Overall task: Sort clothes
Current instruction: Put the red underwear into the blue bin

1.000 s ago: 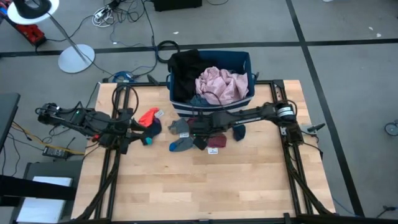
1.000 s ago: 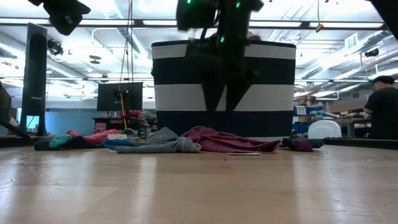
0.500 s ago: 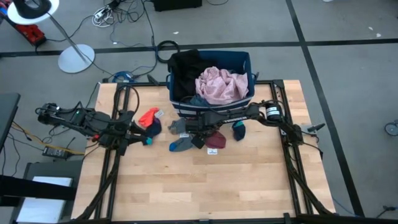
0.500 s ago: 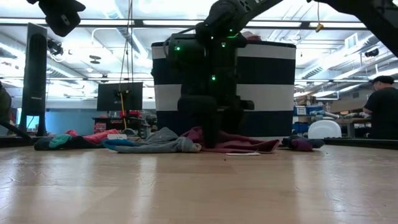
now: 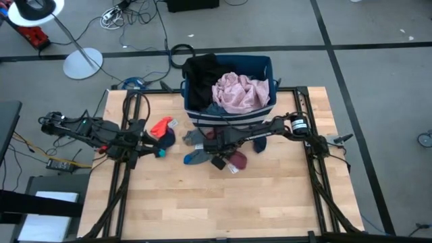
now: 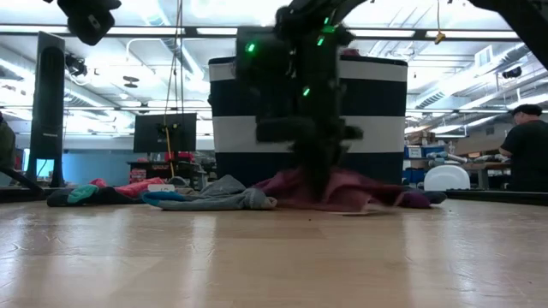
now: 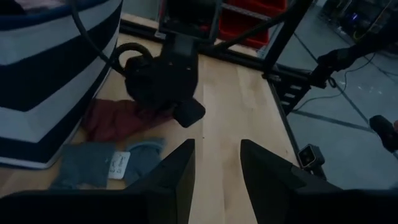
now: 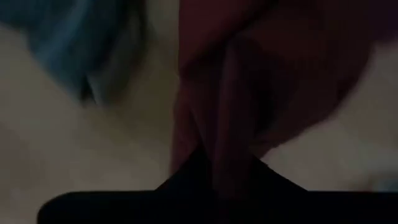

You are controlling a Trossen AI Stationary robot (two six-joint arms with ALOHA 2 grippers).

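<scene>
Small clothes lie on the table in front of the dark blue bin [image 5: 229, 116]. From left to right they are a red-orange piece [image 5: 161, 125], a grey sock [image 5: 194, 137], a blue sock [image 5: 196, 158], a maroon piece [image 5: 237, 160] and a dark navy sock [image 5: 259, 143]. Black [image 5: 200, 75] and pink [image 5: 237, 92] garments fill the bin. My right gripper [image 5: 221, 160] is down at the table, shut on the maroon piece [image 6: 351, 188]. My left gripper [image 5: 143, 139] stands open beside the red-orange piece, with nothing between its fingers [image 7: 180, 180]. My right gripper pinches a raised fold [image 8: 229, 118] of the maroon piece between its two fingers, coming from above and pointing down. The cloth is bunched up under the fingers [image 6: 321, 175]. The rest of it [image 6: 368, 195] lies on the table.
The striped bin [image 6: 308, 120] stands right behind the clothes at the table's far edge. A dark blue piece [image 5: 167, 140] lies by the left gripper. Bare wood [image 5: 223, 202] takes up the near half of the table. A person [image 6: 524, 150] shows beyond the table.
My right gripper has come down from in front of the bin onto the maroon piece, moved a little toward the near edge, and shut on it. The maroon piece has been gathered into a bunch under the fingers and shifted slightly with them.
</scene>
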